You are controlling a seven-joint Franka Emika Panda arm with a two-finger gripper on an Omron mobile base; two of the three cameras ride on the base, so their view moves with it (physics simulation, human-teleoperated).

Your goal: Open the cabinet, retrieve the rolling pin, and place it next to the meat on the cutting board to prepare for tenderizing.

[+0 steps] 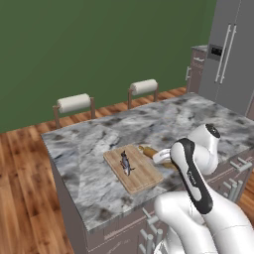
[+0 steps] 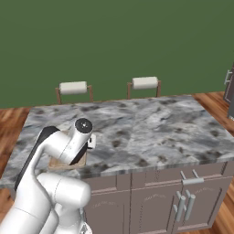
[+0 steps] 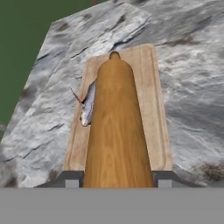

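No writing can be read. The smooth wooden rolling pin (image 3: 116,131) sits clamped between the jaws of the gripper (image 3: 117,178), pointing away over the grained tan cutting board (image 3: 153,109) on the marble counter (image 3: 192,87). The grey-red meat (image 3: 87,105) lies just beside the pin.

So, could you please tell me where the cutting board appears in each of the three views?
Left base view: cutting board at centre, near the counter's front edge, left of the arm.
Right base view: a tan corner at lower left, mostly hidden behind the arm.
Hand view: centre, under the rolling pin.
Shared landmark: the grey marble counter.
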